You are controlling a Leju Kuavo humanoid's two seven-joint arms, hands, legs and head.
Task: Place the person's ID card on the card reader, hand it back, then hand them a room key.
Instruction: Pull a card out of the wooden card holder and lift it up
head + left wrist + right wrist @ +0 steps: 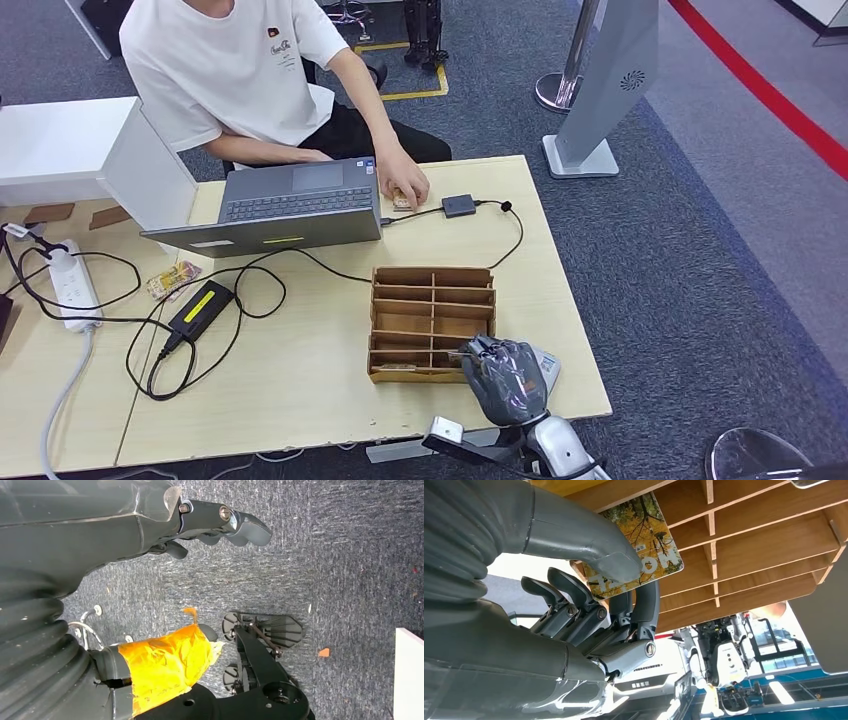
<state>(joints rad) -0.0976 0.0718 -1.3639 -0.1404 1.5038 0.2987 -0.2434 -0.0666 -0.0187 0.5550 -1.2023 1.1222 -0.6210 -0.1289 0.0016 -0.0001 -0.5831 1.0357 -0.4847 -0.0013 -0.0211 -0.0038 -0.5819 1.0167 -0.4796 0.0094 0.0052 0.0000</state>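
Wooden rack [432, 320] sat on the table [300, 390]; the right hand [508, 378] pinched a key card [644, 540] at its near corner. Left hand [220, 525] hung empty, fingers loosely apart.

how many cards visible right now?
2. One room key card pinched in the right hand at the wooden organizer's near corner; one card under the person's hand beside the laptop. More may sit hidden inside the slots.
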